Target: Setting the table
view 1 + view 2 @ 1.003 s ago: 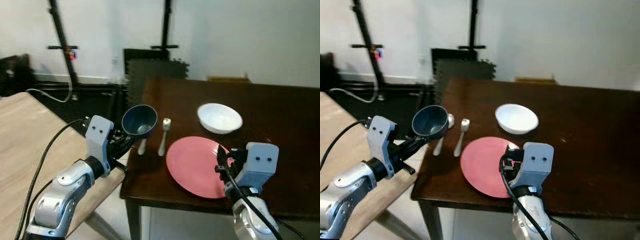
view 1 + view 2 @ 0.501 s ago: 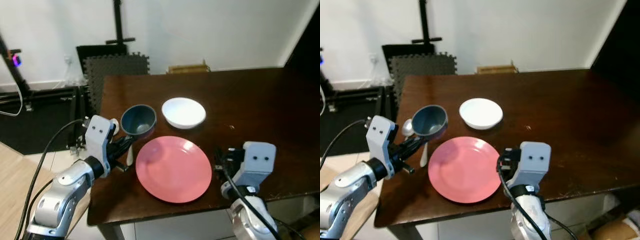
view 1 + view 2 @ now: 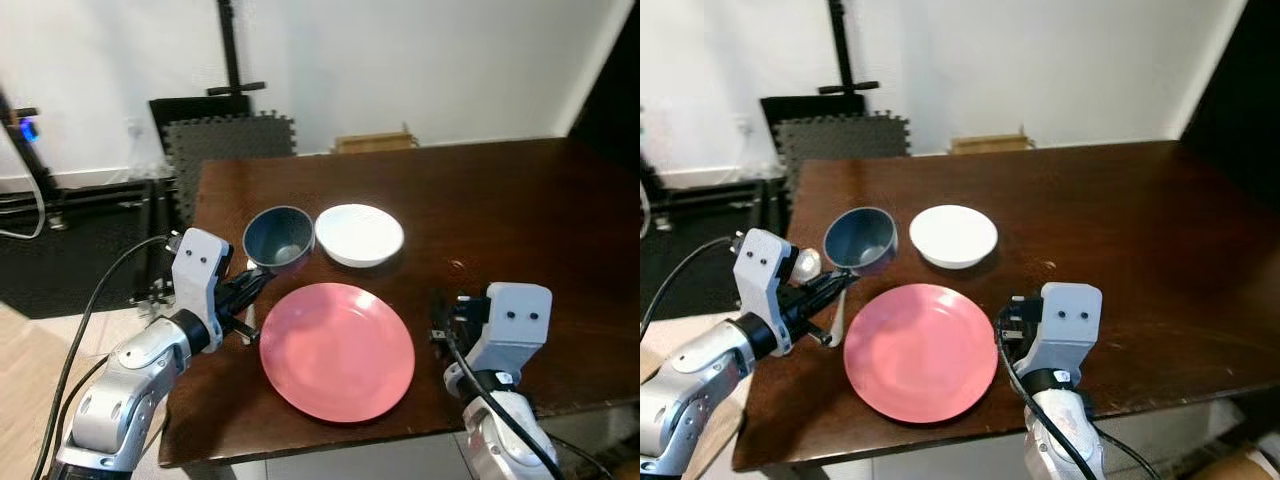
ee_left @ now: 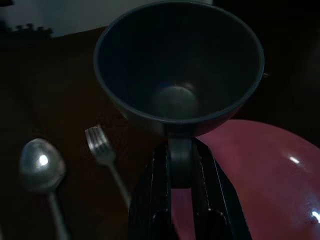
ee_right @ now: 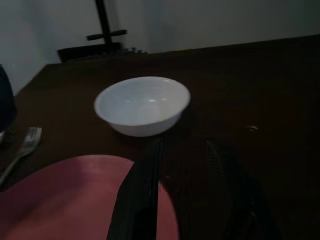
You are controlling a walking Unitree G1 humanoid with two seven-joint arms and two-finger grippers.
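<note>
Dark table [image 3: 520, 200] bearing a pink plate [image 3: 337, 350] near its front edge, with a white bowl [image 3: 359, 234] behind it. Left gripper [image 4: 181, 150] clamps the blue bowl [image 3: 278, 237] above the spoon [image 4: 42, 170] and fork [image 4: 102, 150]. Right gripper [image 5: 182, 155], fingers parted, hovers beside the plate.

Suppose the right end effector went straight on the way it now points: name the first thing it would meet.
Probably the wall behind the table, as the open right end effector points about level, too high to meet the white bowl; depth is uncertain.
</note>
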